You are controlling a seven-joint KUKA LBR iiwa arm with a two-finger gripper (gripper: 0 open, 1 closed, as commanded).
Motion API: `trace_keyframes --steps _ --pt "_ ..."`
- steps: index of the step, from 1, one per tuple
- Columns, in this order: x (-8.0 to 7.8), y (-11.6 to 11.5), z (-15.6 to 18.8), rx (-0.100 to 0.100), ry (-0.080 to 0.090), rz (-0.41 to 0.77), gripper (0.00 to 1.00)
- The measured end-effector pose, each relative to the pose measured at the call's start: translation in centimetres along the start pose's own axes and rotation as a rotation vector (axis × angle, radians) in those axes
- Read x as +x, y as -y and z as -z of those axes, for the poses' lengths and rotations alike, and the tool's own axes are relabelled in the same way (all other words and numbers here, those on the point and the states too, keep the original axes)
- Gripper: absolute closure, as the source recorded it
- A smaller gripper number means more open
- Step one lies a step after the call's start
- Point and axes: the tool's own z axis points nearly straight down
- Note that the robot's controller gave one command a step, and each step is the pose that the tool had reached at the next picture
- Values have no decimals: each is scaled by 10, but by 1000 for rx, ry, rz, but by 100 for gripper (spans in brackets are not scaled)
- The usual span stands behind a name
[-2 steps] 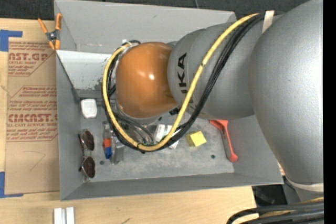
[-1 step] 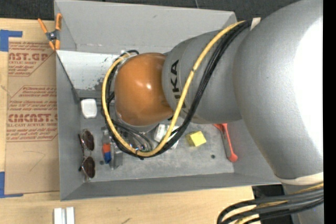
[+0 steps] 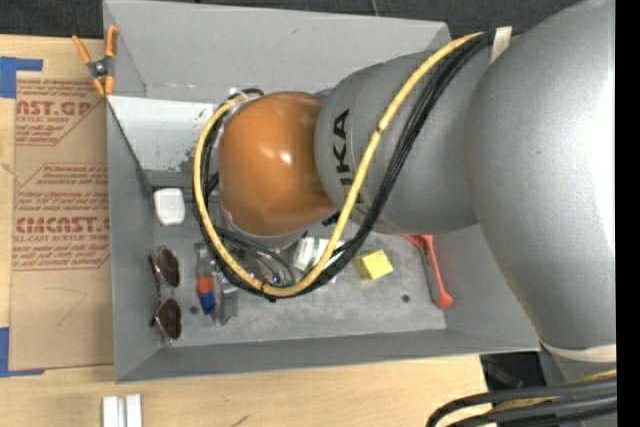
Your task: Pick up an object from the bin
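The thing closest to the hand is a pair of dark sunglasses (image 3: 166, 268), lying flat on the floor of the bin (image 3: 300, 325) with its two brown lenses one above the other in the camera view. I judge it light and stiff, with slick curved lenses that would slide out of a pinch and could scratch. The thin bridge between the lenses, or the frame edge beside one lens, looks like the surest place to take hold. Since the frame lies low on the metal, the grip would need to come right down to the floor.

Just to the right of the sunglasses, the hand (image 3: 215, 300) is down near the floor. A small blue and red piece (image 3: 205, 295) shows there, and I cannot tell whether it is a loose thing or part of the robot. Whether the hand is wide or narrow I cannot tell either, because the orange cover (image 3: 270, 160) of the wrist, above and to the right of the sunglasses, hides most of it.

A white block (image 3: 169, 207) lies just above the sunglasses. Well to their right are a yellow block (image 3: 375, 264) and, farther still, a red-handled tool (image 3: 433, 273).
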Motion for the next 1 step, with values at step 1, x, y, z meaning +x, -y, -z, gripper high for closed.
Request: trace_keyframes --steps 1 --pt "-5 -5 63 -3 17 -17 100"
